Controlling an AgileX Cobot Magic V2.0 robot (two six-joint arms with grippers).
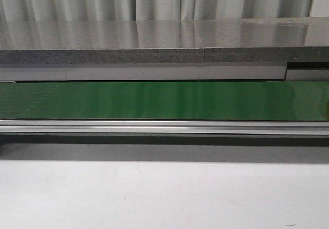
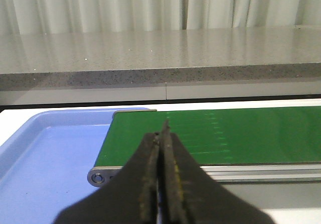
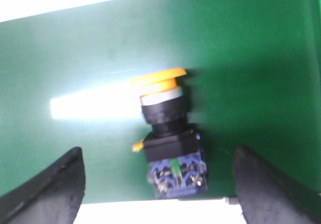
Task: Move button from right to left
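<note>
Left side first. Blue tray (image 2: 45,169) sits at the left end of the green belt (image 2: 241,133); the belt end overlaps the tray's rim. Nothing visible in the part of the tray I can see. Left gripper (image 2: 163,133) hovers above that belt end, jaws pressed together, holding nothing.

Front view: belt runs the full width, grey counter (image 1: 164,36) behind, white table (image 1: 164,193) in front. No arm and no button in that view.

Right side. Button (image 3: 168,133) lies on its side on the belt, seen only from the right wrist. Yellow cap points away from the fingers, then a silver collar, black neck and body, blue terminal block nearest the fingers. Right gripper (image 3: 160,184) is spread wide, one finger on each side of the button, both well clear, touching nothing.

Handling, my read: rigid plastic, light, no give. The domed cap looks smooth and likely to slip; the terminal end has small metal parts I would rather not pinch. Best hold should be across the flat sides of the black body, which already sits between the fingers. Lying on a round neck, it may roll if nudged by one finger first.
</note>
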